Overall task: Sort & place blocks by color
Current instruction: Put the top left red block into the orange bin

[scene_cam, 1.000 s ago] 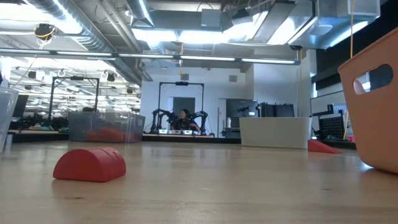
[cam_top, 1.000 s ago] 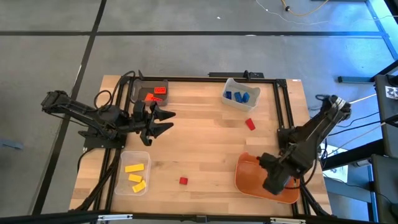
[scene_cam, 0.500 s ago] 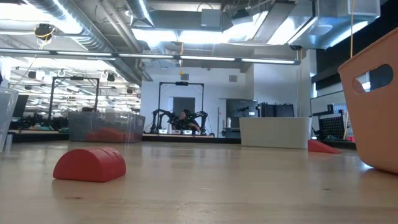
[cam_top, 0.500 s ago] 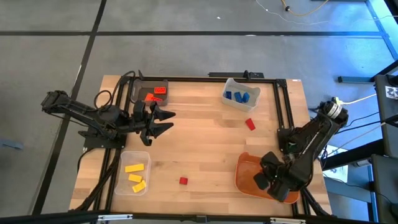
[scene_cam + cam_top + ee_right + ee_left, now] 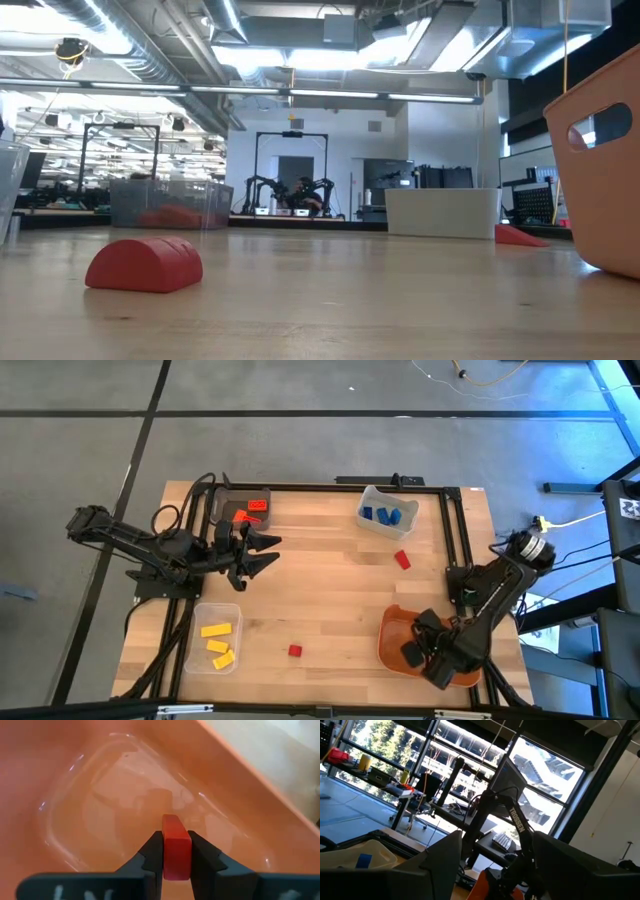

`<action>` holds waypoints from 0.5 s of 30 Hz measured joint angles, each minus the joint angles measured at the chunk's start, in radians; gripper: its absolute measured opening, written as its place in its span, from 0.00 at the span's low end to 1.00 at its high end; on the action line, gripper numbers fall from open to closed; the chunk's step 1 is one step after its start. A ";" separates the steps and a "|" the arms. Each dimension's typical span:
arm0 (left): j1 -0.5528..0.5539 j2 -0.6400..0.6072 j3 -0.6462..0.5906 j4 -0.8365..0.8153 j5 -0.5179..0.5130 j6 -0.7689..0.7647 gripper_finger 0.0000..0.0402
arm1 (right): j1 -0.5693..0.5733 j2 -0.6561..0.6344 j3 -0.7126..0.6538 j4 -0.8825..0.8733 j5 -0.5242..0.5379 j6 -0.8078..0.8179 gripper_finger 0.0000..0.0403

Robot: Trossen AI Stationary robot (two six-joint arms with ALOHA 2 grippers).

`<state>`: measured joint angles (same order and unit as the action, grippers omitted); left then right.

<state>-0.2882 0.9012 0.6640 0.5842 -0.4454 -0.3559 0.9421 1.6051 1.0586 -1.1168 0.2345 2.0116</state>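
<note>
Held block: an orange-red block (image 5: 176, 848) sits pinched between the right gripper's (image 5: 175, 851) two dark fingers, hanging inside the orange tray (image 5: 100, 780), above its glossy floor.
Right gripper: clamped on that block; in the high view it (image 5: 413, 652) is at the lower right of the frame, over the orange tray (image 5: 392, 628), with its arm reaching in from the table's right edge.
Loose red blocks: one small block (image 5: 294, 651) lies on the bare wood at lower centre of the high view; another (image 5: 402, 560) lies right of centre, just below the clear bin. In the low view a rounded red block (image 5: 144, 264) fills the left foreground and a wedge-looking red one (image 5: 520, 235) shows far off at right.
Yellow blocks: three (image 5: 216, 643) lie in the clear bin (image 5: 197, 622) at lower left of the high view.
Blue blocks: several (image 5: 388, 515) lie in the clear bin (image 5: 370, 493) at upper centre-right.
Red and orange blocks: a few (image 5: 248, 512) lie in the grey bin (image 5: 268, 495) at upper left of the table.
Left gripper: it (image 5: 270, 553) hovers above the table at left of centre in the high view, just below the grey bin, fingers spread apart with nothing between them.
Table: pale wood planks (image 5: 330, 590) inside a black frame.
Room behind: in the low view a person (image 5: 299, 196) sits far back at centre beside another pair of arms; the orange tray's wall (image 5: 600, 180) fills the right edge.
</note>
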 joint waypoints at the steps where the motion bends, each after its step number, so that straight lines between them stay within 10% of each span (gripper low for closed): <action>1: 0.000 0.000 0.000 0.000 0.000 0.000 0.59 | -0.005 0.006 -0.003 0.019 -0.005 -0.004 0.15; 15: 0.000 0.000 0.000 0.000 -0.012 -0.001 0.59 | -0.022 0.012 -0.018 0.059 -0.001 -0.007 0.19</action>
<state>-0.2884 0.9012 0.6640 0.5846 -0.4576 -0.3569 0.9199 1.6173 1.0405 -1.0582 0.2339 2.0044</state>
